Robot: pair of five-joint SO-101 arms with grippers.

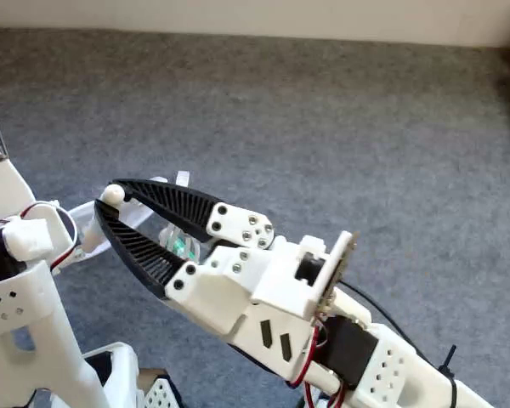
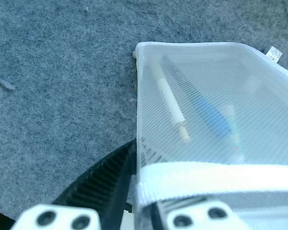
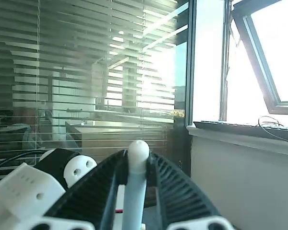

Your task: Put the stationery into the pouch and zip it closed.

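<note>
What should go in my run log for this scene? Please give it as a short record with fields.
Surface: grey carpet
Pouch: white see-through mesh pouch, zip edge held by left gripper
Inside: white stick, blue pen
Held: right gripper shut on white round-tipped rod
Zip: open or closed, cannot tell

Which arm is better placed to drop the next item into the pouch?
Right. The right gripper is already shut on a white stick, while the left gripper is occupied, clamped on the edge of the pouch.
</note>
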